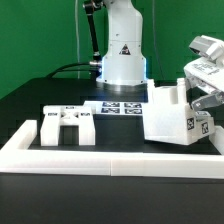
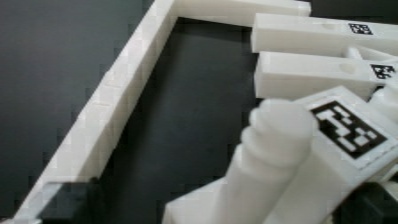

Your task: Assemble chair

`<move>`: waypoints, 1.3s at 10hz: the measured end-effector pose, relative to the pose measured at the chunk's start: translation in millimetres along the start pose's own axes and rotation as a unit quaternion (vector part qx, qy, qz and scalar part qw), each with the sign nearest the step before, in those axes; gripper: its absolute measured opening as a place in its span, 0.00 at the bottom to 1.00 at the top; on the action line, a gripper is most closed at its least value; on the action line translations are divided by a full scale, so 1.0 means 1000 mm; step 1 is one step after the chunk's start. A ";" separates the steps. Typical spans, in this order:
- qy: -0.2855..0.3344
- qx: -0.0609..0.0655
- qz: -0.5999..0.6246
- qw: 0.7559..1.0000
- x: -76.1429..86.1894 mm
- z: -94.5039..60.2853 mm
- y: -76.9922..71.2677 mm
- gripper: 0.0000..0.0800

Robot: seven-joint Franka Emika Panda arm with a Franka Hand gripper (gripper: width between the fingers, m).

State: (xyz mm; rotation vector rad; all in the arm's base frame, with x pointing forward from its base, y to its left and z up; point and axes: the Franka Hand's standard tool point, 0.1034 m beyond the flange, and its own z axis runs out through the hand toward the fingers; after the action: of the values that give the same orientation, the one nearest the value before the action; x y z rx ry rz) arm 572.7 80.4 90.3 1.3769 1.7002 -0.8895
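The chair's joined white part point(image 1: 172, 115) stands at the exterior view's right, a tall blocky piece with a tag on its side. A second, bracket-like chair piece point(image 1: 66, 124) lies at that view's left, close to the front wall. My gripper point(image 1: 206, 96) hangs at the right edge, just beside and above the tall part, with its jaws apart and nothing seen held. The wrist view is filled by a tagged white post point(image 2: 338, 135) very close below, with more tagged white blocks point(image 2: 320, 65) behind it. My fingertips show there at the bottom corners.
A long low white border wall point(image 1: 110, 158) runs along the table's front and shows as a slanting white strip point(image 2: 116, 100) in the wrist view. The marker board point(image 1: 120, 106) lies flat mid-table. The robot's base point(image 1: 120, 55) stands behind it.
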 end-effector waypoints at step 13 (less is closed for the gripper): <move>0.030 -0.009 -0.014 0.999 0.031 0.017 -0.008 0.81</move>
State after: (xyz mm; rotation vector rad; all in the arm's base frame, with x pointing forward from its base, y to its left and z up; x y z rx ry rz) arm 562.9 78.3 56.1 1.3832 1.7723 -0.8538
